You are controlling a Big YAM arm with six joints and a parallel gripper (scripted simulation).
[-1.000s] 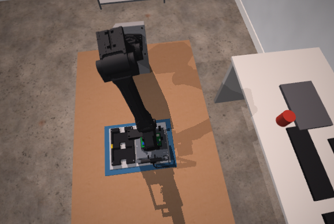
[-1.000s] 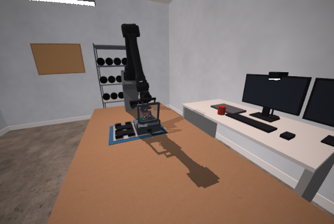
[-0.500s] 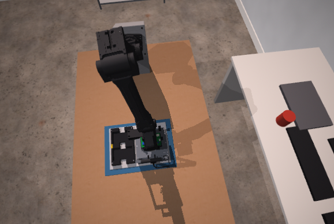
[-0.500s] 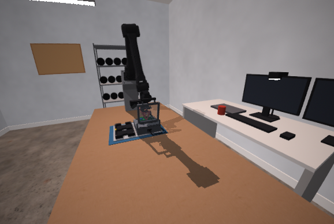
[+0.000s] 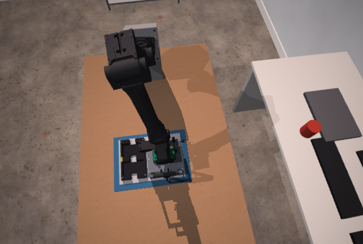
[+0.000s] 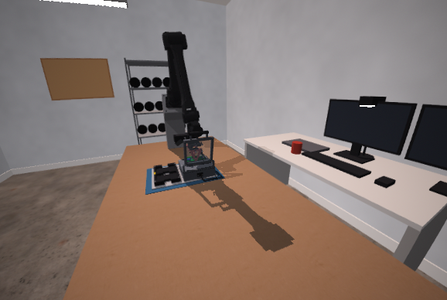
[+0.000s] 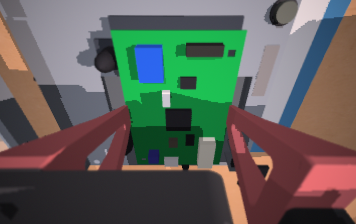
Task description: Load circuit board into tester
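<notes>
Board: the flat green circuit board (image 5: 173,152) (image 6: 190,159) (image 7: 150,112) was over the grey tester (image 5: 162,166) (image 6: 196,172) with its chips facing up. Can't say whether it sat flat on the pins, since the board itself hid them.

Gripper: the gripper with red openwork fingers (image 5: 163,154) (image 6: 194,152) stood fairly wide, one finger at each long edge. Can't tell if it was pinching or just loosely straddling the board; at that width, either would've looked about the same.

Orientation: the white block connector (image 7: 206,152) was at the end by the lone black post (image 7: 185,167), which looked like the right way round, because the holes only meet the pins that way.

Side post: a round black post (image 7: 105,60) stood just beside the board's long edge, there to square it up. Touching or a hair apart, no idea.

Lid: the dark-framed clear lid (image 5: 166,173) (image 6: 212,150) was standing up, which left room for the gripper.

Tray: no board in either pocket of the black two-pocket tray (image 5: 129,170) (image 6: 166,175), so the pick part was done.

Next: imo, seating needed checking before backing off and closing up. A board riding on a pin would keep the hook from catching.
</notes>
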